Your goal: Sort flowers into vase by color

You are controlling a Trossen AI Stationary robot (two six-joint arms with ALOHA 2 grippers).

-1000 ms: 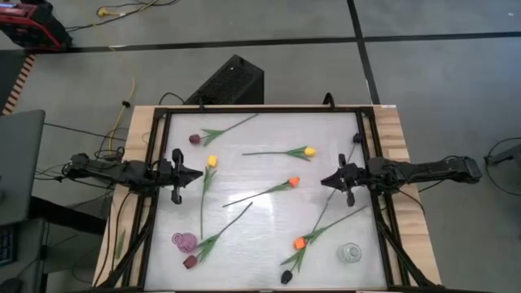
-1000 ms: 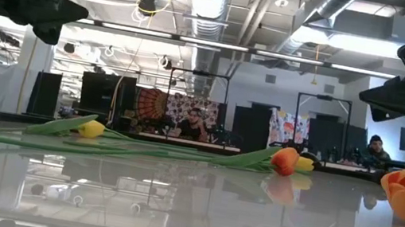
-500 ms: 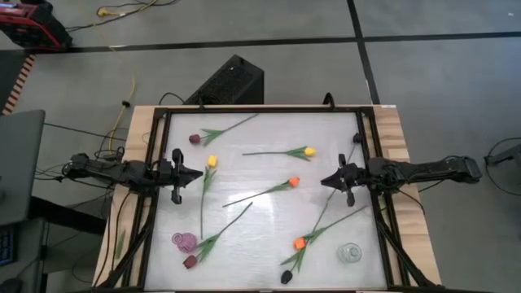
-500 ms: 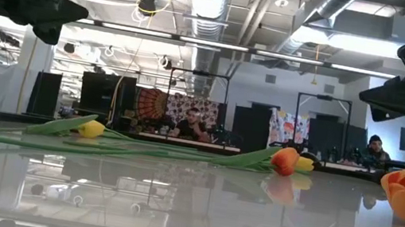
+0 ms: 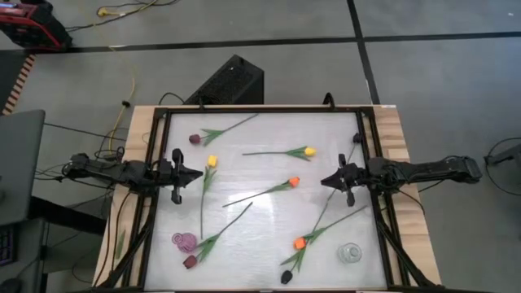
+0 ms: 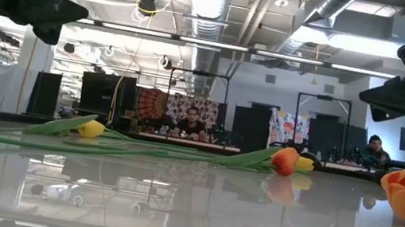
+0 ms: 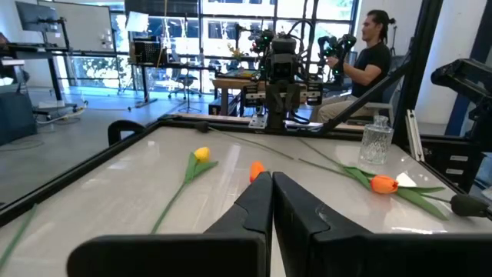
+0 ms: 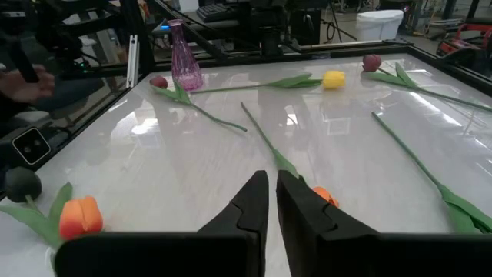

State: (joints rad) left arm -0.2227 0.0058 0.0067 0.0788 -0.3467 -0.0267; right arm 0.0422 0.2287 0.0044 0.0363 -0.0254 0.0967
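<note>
Several tulips lie flat on the white tabletop (image 5: 269,134). They include a maroon one (image 5: 194,139), two yellow ones (image 5: 212,161) (image 5: 309,151), two orange ones (image 5: 294,181) (image 5: 299,242) and dark ones near the front (image 5: 190,261) (image 5: 286,277). A purple vase (image 5: 183,240) stands front left and a clear vase (image 5: 350,253) front right. My left gripper (image 5: 199,172) hovers shut at the left edge, pointing level across the table. My right gripper (image 5: 323,181) hovers slightly open at the right edge, facing it. Neither holds anything.
A black frame (image 5: 151,163) borders the table. A black box (image 5: 232,81) sits on the floor beyond the far edge. In the left wrist view a person (image 7: 369,61) sits behind the right arm. Another person's hand (image 8: 31,85) shows in the right wrist view.
</note>
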